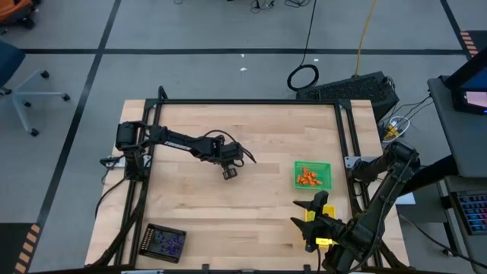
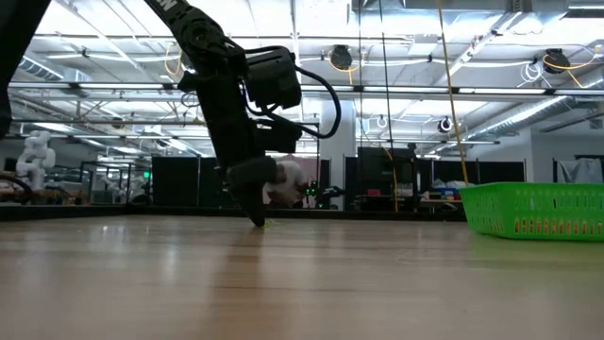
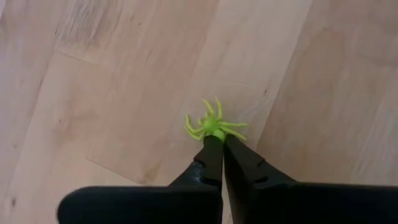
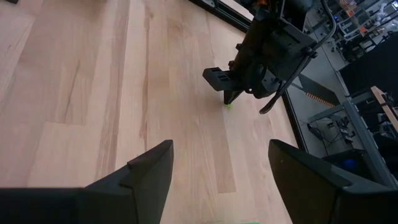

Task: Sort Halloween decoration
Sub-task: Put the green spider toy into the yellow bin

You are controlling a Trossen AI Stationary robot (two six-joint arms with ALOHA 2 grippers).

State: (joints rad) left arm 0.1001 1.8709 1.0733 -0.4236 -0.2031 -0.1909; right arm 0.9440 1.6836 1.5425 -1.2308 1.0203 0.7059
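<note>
The left gripper point(image 3: 222, 142) stands tip-down on the table point(image 1: 251, 205) near its middle, fingers pressed together and pinching a lime green spider point(image 3: 213, 124) that lies on the wood. The right gripper point(image 4: 217, 163) hangs over the table's near right part with its fingers spread wide, holding nothing. A green tray point(image 1: 313, 174) on the right holds orange trinkets point(image 1: 307, 178); a black tray point(image 1: 165, 242) near the front left corner holds purple ones point(image 1: 169, 243).

I see the left gripper point(image 1: 229, 174) in the middle of the table point(image 1: 251, 213). A tray point(image 1: 313, 174) sits to its right. Another tray point(image 1: 165, 243) sits by the near left corner.
</note>
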